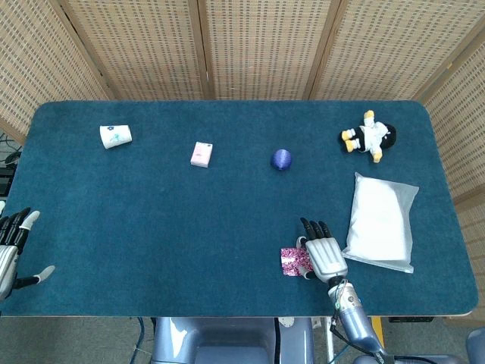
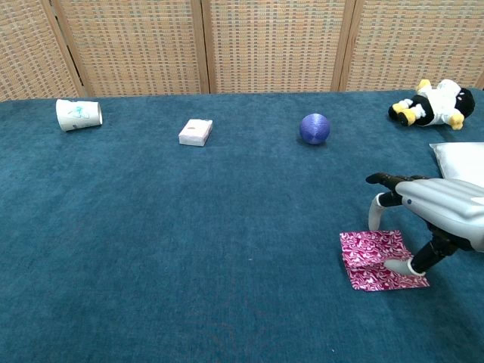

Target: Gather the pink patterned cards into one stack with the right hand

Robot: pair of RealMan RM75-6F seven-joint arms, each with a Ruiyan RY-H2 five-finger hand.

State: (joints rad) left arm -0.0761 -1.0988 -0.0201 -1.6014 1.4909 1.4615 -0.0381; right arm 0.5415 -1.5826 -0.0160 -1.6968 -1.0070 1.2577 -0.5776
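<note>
One pink patterned card is held just above another near the table's front edge, the upper one shifted slightly left of the lower. In the head view the cards point(image 1: 292, 262) peek out left of my right hand point(image 1: 324, 256). My right hand point(image 2: 431, 223) hovers palm down over their right side, holding the top card between its thumb and finger. My left hand point(image 1: 10, 246) hovers at the far left edge of the table, fingers apart, holding nothing.
A white pillow pack point(image 1: 380, 221) lies just right of my right hand. A blue ball point(image 2: 314, 128), a small pink box point(image 2: 196, 132), a tipped paper cup point(image 2: 78, 114) and a plush penguin point(image 2: 435, 103) sit farther back.
</note>
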